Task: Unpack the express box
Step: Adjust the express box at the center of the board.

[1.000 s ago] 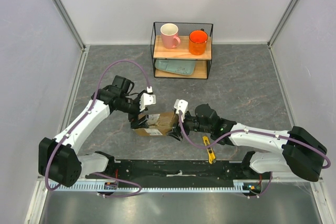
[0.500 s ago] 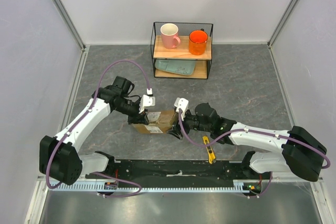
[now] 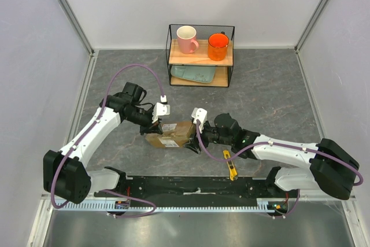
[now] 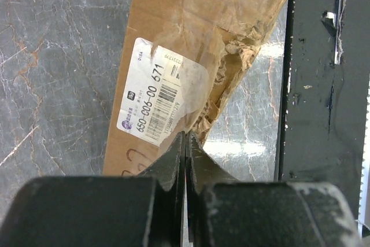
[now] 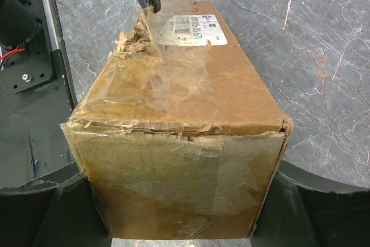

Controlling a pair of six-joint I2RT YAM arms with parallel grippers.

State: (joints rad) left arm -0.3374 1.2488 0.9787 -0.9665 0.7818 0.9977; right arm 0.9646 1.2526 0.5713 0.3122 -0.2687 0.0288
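1. The express box (image 3: 170, 134) is held up off the table (image 3: 272, 96) between both arms. It's stiff cardboard and probably light, but the taped seam is torn and soft, so it's best held across an end.
2. Left gripper (image 4: 186, 140): fingers pinched nearly together at the torn edge by the label (image 4: 165, 93), seemingly nipping the clear tape (image 5: 173, 73).
3. Right gripper (image 3: 192, 143): spread wide and clamped across the box's right end.
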